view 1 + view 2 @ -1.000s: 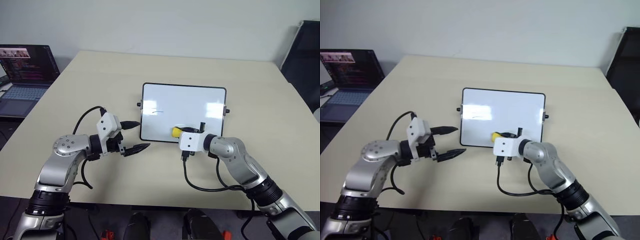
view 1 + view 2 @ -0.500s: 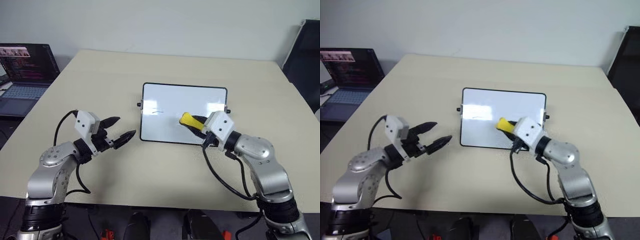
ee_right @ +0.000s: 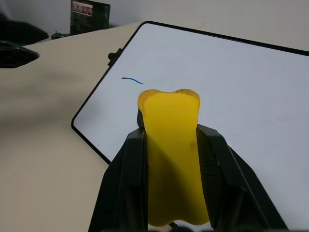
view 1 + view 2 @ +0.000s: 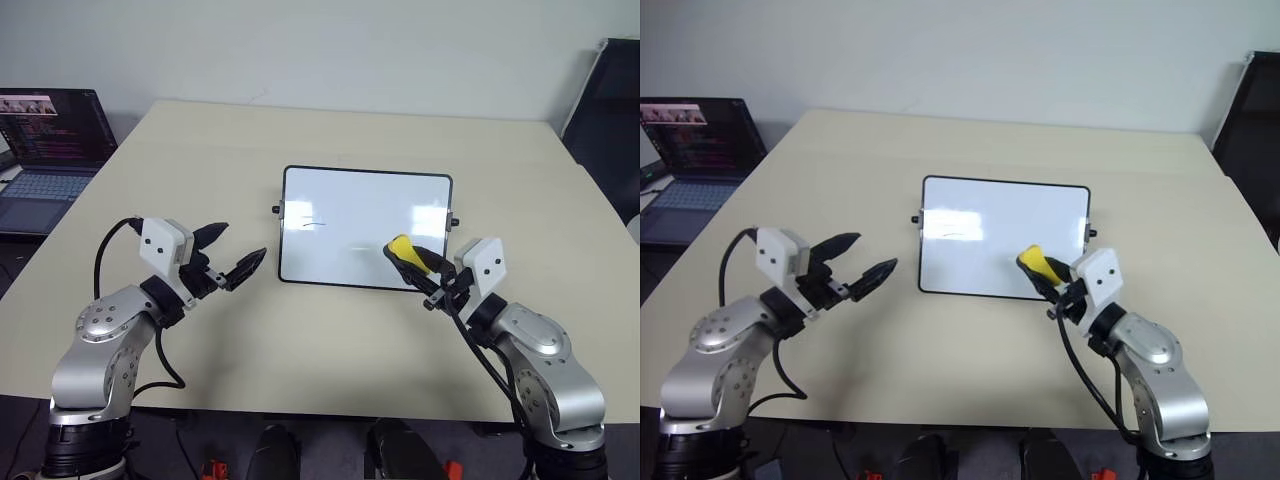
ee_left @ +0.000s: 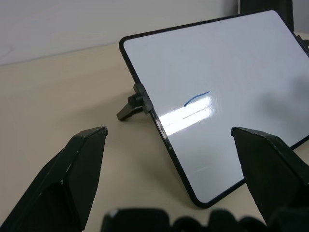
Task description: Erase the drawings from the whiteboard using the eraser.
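Note:
The whiteboard [image 4: 340, 215] stands tilted on the table's middle, black-framed with small knobs at its short sides. A short dark drawing [image 4: 314, 223] sits near its left part; it is a blue stroke [image 3: 132, 80] in the right wrist view and a stroke [image 5: 196, 98] in the left wrist view. My right gripper [image 4: 418, 270] is shut on the yellow eraser [image 4: 402, 249], holding it above the board's near right corner. The eraser [image 3: 172, 159] is squeezed between both fingers. My left gripper [image 4: 230, 254] stands open to the left of the board, apart from it, holding nothing.
A laptop [image 4: 47, 150] with a lit screen sits at the far left beyond the table edge. A black chair [image 4: 605, 120] stands at the far right. The beige table [image 4: 180, 160] is bare around the board.
My right gripper rolled and drew back to the right with the eraser, lifting it off the board's lower middle to the near right corner. The left gripper shifted left and turned toward the board.

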{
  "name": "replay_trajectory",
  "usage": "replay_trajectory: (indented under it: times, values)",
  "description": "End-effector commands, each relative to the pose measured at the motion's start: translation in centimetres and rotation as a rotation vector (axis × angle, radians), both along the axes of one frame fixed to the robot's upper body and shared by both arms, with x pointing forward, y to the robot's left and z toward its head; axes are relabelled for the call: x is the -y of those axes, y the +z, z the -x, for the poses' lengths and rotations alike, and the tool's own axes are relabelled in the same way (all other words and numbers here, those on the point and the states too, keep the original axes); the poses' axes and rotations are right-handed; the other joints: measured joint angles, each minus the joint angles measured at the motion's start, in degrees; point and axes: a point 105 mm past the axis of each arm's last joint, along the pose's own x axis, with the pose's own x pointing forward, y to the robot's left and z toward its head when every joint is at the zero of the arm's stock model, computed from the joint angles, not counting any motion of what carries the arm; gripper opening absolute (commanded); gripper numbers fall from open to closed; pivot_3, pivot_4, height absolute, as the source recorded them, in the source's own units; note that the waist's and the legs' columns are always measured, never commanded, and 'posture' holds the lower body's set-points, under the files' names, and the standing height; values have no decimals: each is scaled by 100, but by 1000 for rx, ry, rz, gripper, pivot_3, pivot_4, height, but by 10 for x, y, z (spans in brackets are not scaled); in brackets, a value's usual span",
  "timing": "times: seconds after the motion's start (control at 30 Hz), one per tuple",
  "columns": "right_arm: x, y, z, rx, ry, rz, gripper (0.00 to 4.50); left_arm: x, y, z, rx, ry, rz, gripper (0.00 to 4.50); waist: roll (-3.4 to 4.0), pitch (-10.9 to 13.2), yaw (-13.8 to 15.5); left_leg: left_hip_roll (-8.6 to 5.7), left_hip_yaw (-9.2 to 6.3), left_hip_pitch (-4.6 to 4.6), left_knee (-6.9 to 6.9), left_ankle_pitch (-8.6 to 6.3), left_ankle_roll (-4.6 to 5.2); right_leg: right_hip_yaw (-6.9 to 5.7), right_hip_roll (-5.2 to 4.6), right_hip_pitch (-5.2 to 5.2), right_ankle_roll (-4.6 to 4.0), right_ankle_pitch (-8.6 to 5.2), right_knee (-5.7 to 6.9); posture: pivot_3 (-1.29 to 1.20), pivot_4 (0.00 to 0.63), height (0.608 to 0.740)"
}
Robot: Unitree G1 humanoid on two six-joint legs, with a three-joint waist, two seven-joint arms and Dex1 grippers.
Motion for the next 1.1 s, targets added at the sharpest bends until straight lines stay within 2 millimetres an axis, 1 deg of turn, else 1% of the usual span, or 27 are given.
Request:
replay_trajectory:
  times: [0.03,0.2,0.37,0.47,0.6,0.67,0.73,0.83,0.93,1.03,1.07,1.1]
  values:
    - [-3,13,0,66,0,-19,1066,4,8,1,46,-18,-5,4500,0,0,2,0,0,0,0,0,0,1,0,0,0,0,-1,0,150,740]
    - [-6,9,-2,64,-7,-5,1066,10,7,2,43,-36,-4,4500,0,0,5,0,0,0,-2,0,0,0,0,0,-2,-1,-2,0,150,740]
    - [-10,6,-3,66,-7,-1,1066,9,9,0,50,-32,-5,4500,0,0,6,0,0,-1,-3,0,0,0,0,-1,-2,-1,-2,0,150,740]
    - [-13,7,-4,75,2,14,1066,7,6,3,40,-40,-14,4500,0,0,5,0,1,-1,-3,0,0,0,0,-1,-2,-2,-2,0,150,740]
    - [-18,5,-5,90,38,95,1066,3,1,5,31,-46,-52,4500,0,1,4,0,2,-1,-4,0,0,1,0,-3,-2,-2,-2,0,150,740]
    - [-23,5,-9,132,79,216,1066,0,-4,4,22,-47,-96,4500,1,2,0,0,3,0,-2,0,0,3,0,-4,-3,-2,-2,0,150,740]
    - [-28,13,-17,169,94,266,1066,0,-2,3,25,-50,-100,4500,1,3,-2,0,6,0,-2,0,0,5,0,-7,-3,-2,-2,0,150,740]
    - [-39,25,-28,217,122,311,1066,3,2,2,30,-63,-102,4500,-1,5,-2,0,8,-1,-3,0,0,7,0,-11,-3,-1,0,0,150,740]
    - [-53,25,-39,233,148,373,1066,4,4,-1,31,-66,-100,4500,-2,4,1,0,8,-4,-11,0,0,5,0,-14,-2,-1,-2,0,150,740]
    - [-77,24,-51,276,200,465,1066,8,5,-3,31,-79,-99,4500,-1,5,2,0,10,-6,-25,0,0,5,0,-23,24,14,-2,0,150,740]
    - [-90,24,-59,290,217,500,1066,9,5,-3,31,-84,-100,4500,-1,5,1,1,10,-7,-28,0,0,5,1,-28,24,14,-1,0,150,740]
    - [-100,24,-65,300,228,524,1065,9,5,-4,30,-87,-101,4500,1,5,-19,2,9,-7,-31,0,0,3,1,-29,24,14,0,0,150,740]
